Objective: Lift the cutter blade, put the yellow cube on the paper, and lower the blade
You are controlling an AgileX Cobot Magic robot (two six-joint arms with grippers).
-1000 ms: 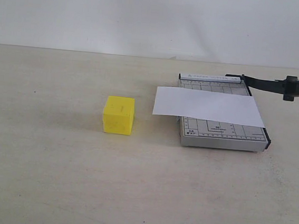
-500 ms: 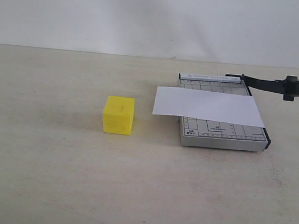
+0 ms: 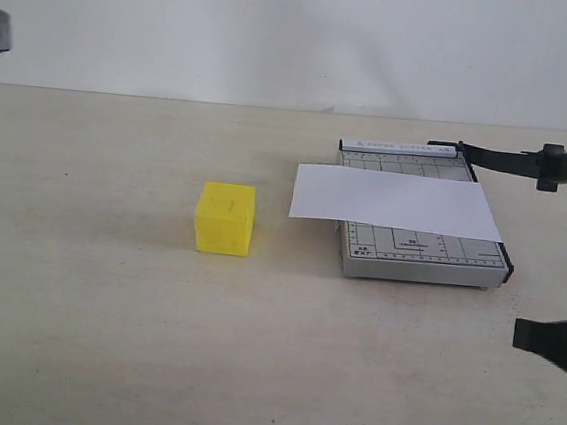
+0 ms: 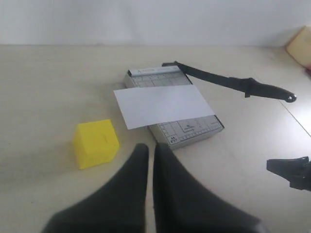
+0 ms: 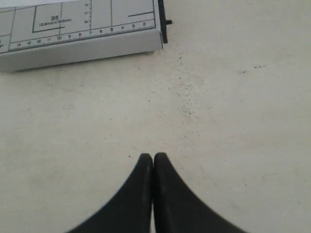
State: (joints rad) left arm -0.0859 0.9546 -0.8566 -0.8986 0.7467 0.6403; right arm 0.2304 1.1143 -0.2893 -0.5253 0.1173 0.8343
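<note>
TABLETOP TRIAL: A yellow cube (image 3: 225,218) sits alone on the pale tabletop (image 3: 100,346), well apart from the paper (image 3: 395,201) it is meant to rest on. The white sheet lies flat across the grey gridded cutter base (image 3: 422,258) and overhangs the base's edge on the cube's side. Bare grid shows at the near and far ends.

The cutter blade (image 4: 218,80), a slim black lever thick at its free end, stands clear of the base and angles away from its hinge at the far corner. By the look of it the blade is already raised, which leaves the sheet open from above for the cube to be set down.

Neither arm holds anything. The left claw (image 4: 148,151) hangs high over the tabletop with its tips pressed together, looking down on cube and cutter alike. It would have to part before it could take the cube by two opposite faces. The right claw (image 5: 153,158), likewise pinched together and empty, hangs low over bare tabletop near the base's front corner, on the side away from the cube. It appears parked out of the sheet's way, yet on the blade's side for the lowering to come. Working the cutter looks to be the step in hand.
</note>
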